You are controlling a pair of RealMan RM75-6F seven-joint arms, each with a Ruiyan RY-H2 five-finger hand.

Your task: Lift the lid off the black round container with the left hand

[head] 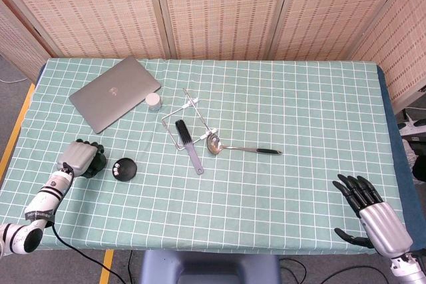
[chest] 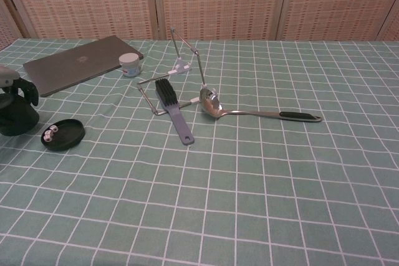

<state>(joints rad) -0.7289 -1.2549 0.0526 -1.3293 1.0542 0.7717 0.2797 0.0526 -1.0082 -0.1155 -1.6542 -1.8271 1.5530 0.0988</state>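
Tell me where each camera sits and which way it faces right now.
Head view: high above the near table edge, looking steeply down at the whole table; shows the left hand holding the lid and the open right hand.
Chest view: low at the near edge, looking obliquely down across towards the screens; only the left hand shows.
Shared: the black base, laptop, ladle.

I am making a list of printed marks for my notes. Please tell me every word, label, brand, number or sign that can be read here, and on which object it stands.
No text can be read in either view.
Laptop: a pale mark at the middle of its lid, too small and blurred to identify.
Small white jar: any label is too small to read.
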